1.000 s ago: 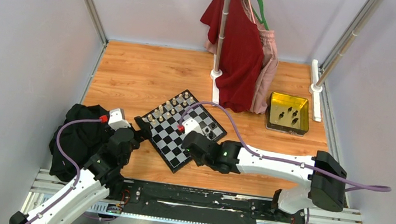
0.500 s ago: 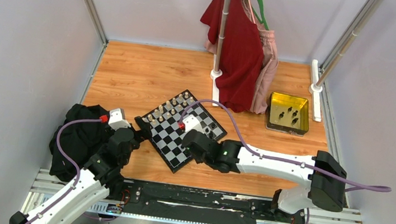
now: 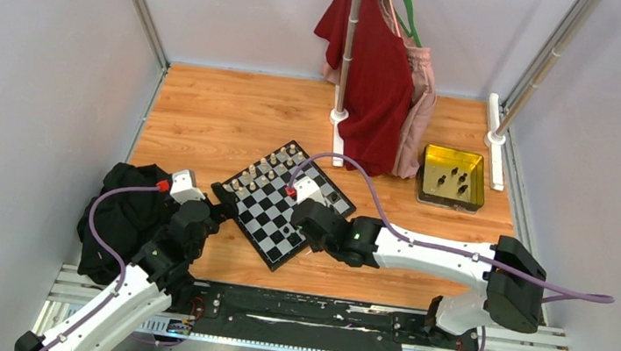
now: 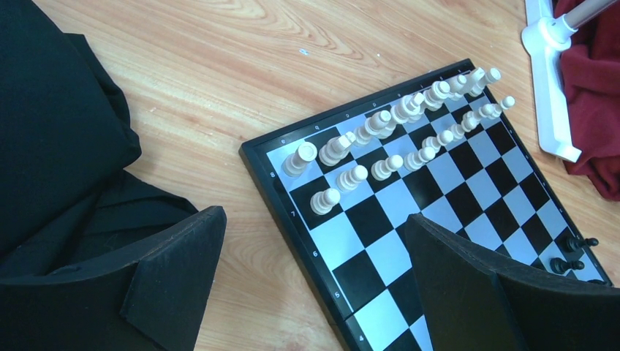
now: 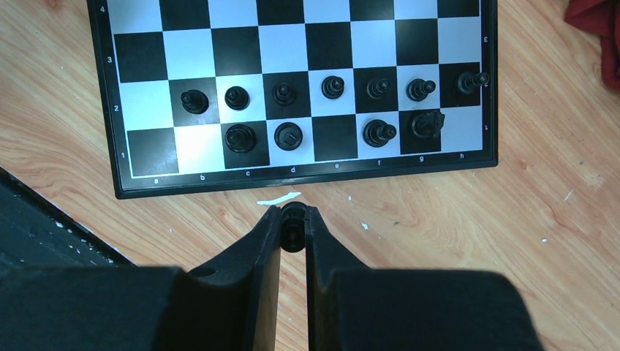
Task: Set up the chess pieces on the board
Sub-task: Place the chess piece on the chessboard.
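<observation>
Chessman (image 5: 293, 228), black, pinched in right gripper (image 5: 292, 214) beside board (image 5: 307, 180).

Bright, even light throughout — shadows soft, focus crisp.

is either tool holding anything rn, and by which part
The right tool pinches a black chess piece by its sides, with its top showing. The left tool is open, holding nothing.

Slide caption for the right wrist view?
Right claw grips a black chessman over the wooden table, just off the board's rank-one edge.
</observation>
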Available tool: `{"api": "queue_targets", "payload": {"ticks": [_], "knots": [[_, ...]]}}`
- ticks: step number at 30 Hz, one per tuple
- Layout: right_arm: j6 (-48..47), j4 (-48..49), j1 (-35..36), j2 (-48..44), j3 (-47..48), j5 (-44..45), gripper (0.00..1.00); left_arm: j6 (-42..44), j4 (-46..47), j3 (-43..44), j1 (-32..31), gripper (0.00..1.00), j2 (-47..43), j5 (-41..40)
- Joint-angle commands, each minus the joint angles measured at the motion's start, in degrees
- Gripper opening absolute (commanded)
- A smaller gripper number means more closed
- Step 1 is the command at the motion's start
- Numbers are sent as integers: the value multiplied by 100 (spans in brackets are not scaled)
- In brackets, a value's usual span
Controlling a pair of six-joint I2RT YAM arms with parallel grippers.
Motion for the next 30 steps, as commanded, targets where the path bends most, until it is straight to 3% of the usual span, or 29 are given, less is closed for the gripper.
{"api": "queue_targets", "payload": {"ticks": [1, 30], "knots": [[-38, 116, -67, -100, -95, 22, 0, 92, 99, -44, -35, 100, -19, 8], [-32, 264, -199, -259, -236, -175, 0, 110, 126, -39, -31, 100, 29, 30]]}}
